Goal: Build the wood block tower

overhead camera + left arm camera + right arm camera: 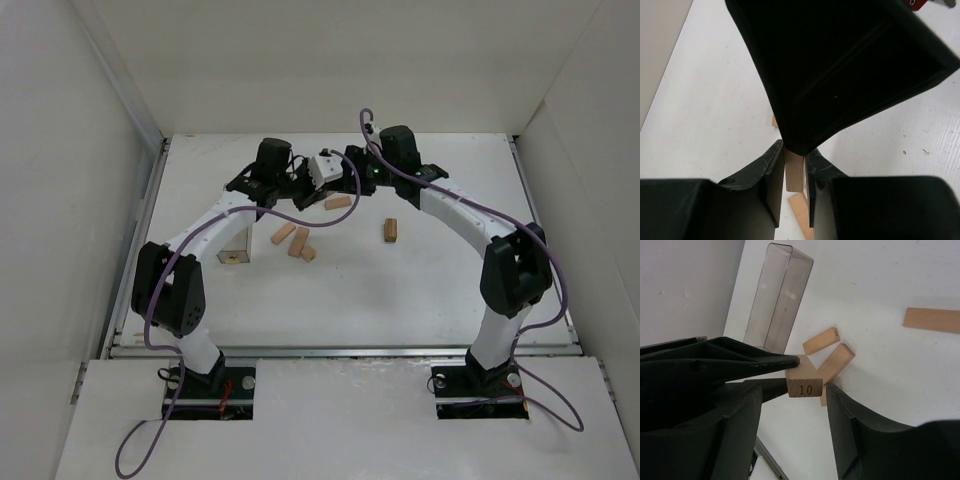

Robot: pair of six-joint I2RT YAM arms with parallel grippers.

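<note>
Both arms reach in over the far middle of the bench and their pincers meet tip to tip. Left pincer: closed on a wood block, a short tan piece clamped between the two inner finger faces and held clear of the bench. In the right wrist view the same block shows its end grain, stamped "10". Right pincer: open, with its fingers spread to either side of the stamped end. The right-hand finger is just beside the block; I cannot tell whether it touches. In the left wrist view the body of the right pincer fills the upper frame directly above the held block. Loose wood blocks on the bench, overhead view: one plank just near-side of the pincers; a cluster of three close together, left of centre; one block well apart to the right. Two of the cluster pieces show beneath the held block in the right wrist view. A clear plastic box lies on its side just left of the cluster, not touching it.
</note>
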